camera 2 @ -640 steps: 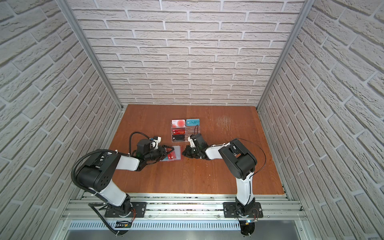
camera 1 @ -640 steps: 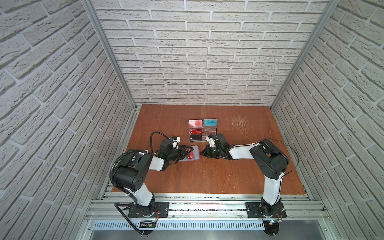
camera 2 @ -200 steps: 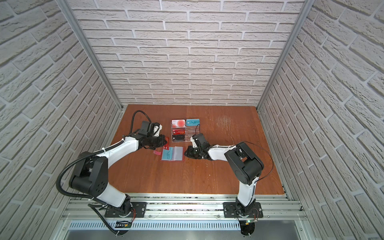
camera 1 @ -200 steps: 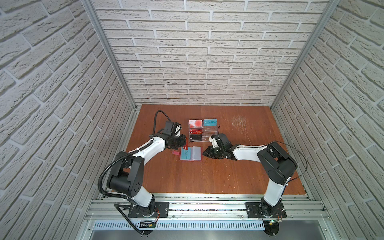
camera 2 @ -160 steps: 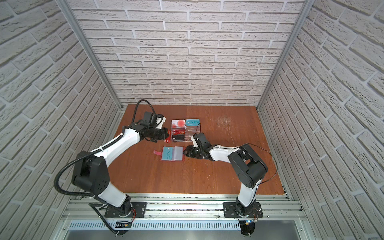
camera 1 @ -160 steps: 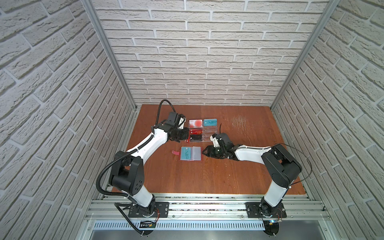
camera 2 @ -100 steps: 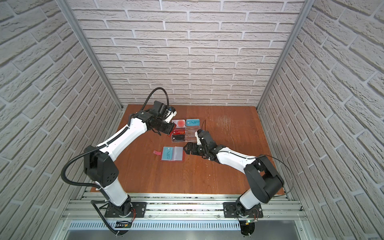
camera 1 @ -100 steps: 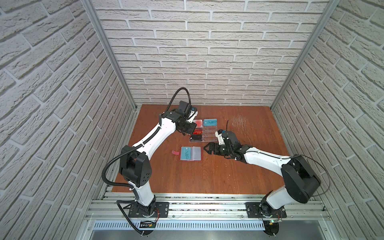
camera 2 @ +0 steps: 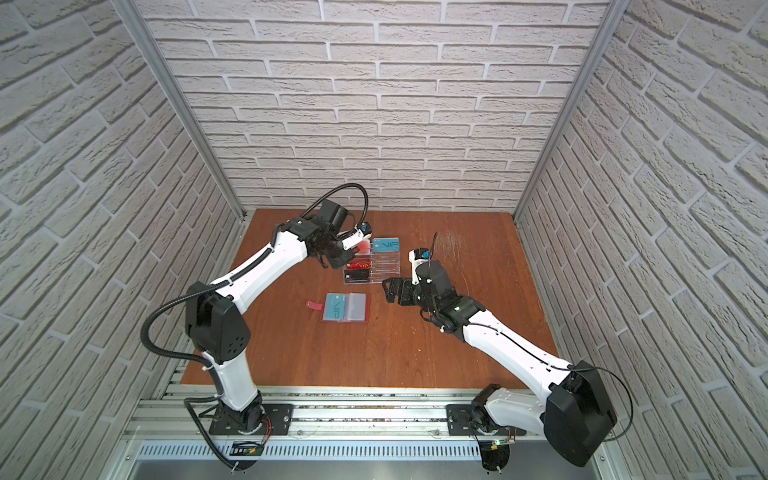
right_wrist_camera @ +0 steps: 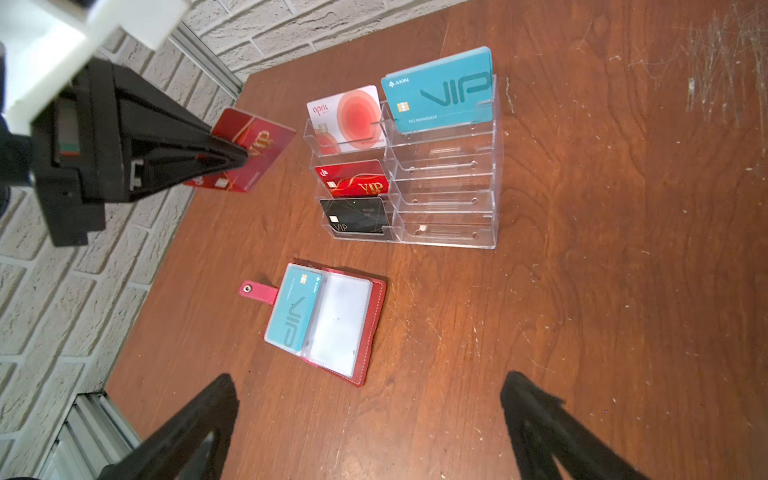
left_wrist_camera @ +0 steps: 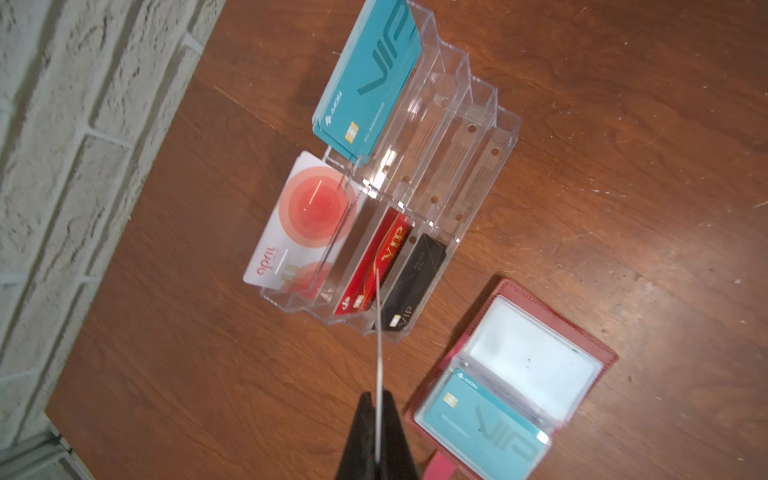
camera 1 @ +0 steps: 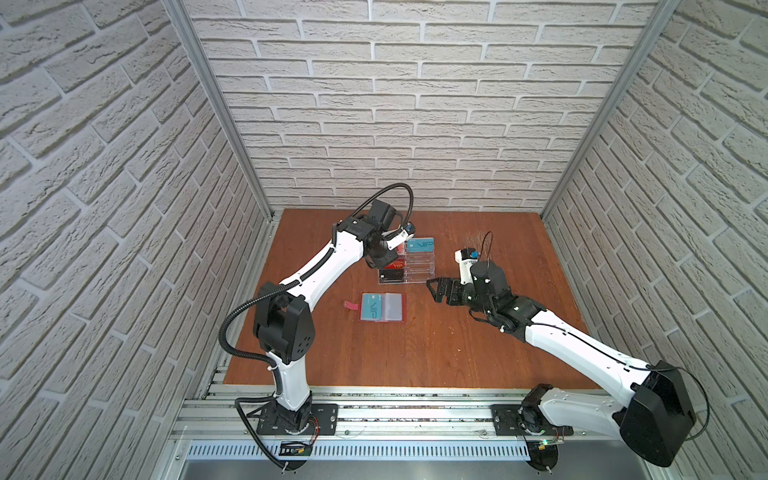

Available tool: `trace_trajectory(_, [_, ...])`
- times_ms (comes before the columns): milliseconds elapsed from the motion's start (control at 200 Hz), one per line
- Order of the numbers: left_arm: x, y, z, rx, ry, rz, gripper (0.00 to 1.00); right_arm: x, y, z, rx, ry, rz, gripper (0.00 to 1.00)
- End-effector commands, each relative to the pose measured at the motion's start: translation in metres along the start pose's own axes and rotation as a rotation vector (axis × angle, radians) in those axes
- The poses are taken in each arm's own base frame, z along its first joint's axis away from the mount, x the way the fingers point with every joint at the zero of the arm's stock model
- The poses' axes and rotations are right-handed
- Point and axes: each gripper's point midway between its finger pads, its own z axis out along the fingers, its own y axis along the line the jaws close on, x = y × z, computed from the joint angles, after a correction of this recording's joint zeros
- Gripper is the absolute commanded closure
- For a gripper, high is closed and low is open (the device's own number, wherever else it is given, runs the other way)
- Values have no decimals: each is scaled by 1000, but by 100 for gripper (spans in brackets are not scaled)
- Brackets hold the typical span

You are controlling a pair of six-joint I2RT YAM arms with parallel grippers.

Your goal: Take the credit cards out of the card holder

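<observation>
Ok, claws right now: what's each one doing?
Left claw: closed on a red VIP card.
Right claw: open, holding nothing.

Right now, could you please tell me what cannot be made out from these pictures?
Left wrist view: the left gripper holds the red card edge-on, hiding its face.
Right wrist view: the teal card covers the card holder's deeper sleeves.
Both top views: the clear stand's fine print is too small.
</observation>
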Motion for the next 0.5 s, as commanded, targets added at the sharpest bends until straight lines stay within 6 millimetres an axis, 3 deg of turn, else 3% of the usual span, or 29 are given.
trace_trajectory(0, [-11,3,16,-27,-1,180,100,-1,-3,-3,1,-18,-24,0])
trace_trajectory(275, [-6,-8,56,12,60,307,100,-8,-4,-15,1,-78,-32,0])
trace_trajectory(495, [-7,-10,69,18,48,391,100,-5,-3,-9,-8,-62,-33,0])
